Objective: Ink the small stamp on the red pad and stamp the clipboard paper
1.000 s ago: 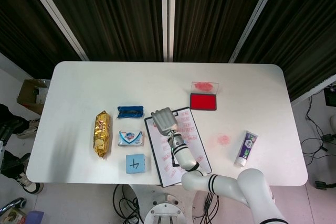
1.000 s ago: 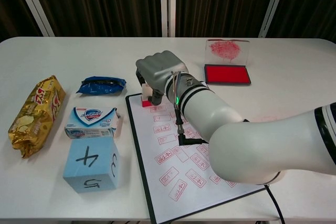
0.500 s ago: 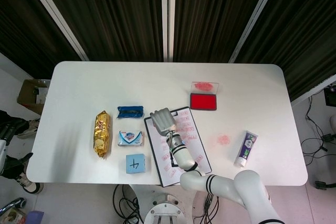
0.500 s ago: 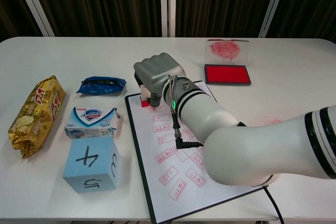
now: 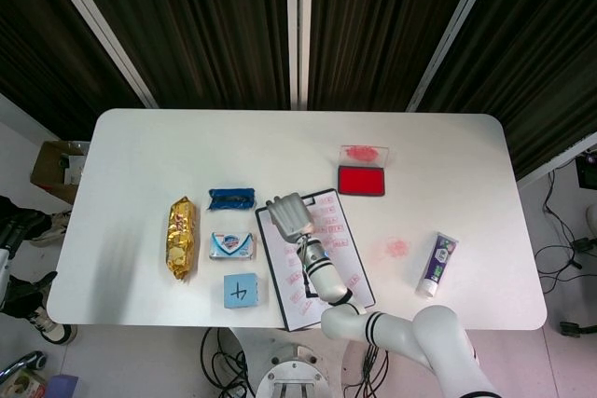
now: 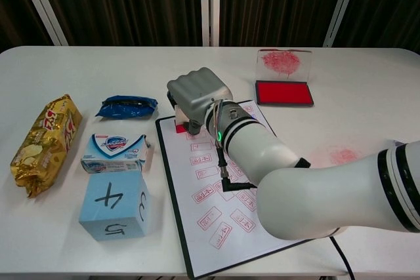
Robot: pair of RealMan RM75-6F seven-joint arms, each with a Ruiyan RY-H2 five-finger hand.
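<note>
One arm works: the right hand point(image 6: 199, 96), fingers curled around the small red stamp point(image 6: 180, 128), has slid slightly left within a second and presses it on the far left corner of the white clipboard paper point(image 6: 223, 195), so another print is probably landing. Left hand not visible. Red ink pad point(image 6: 283, 92) lies open, far right. Light blue foam cube point(image 6: 115, 204) reads "4".
</note>
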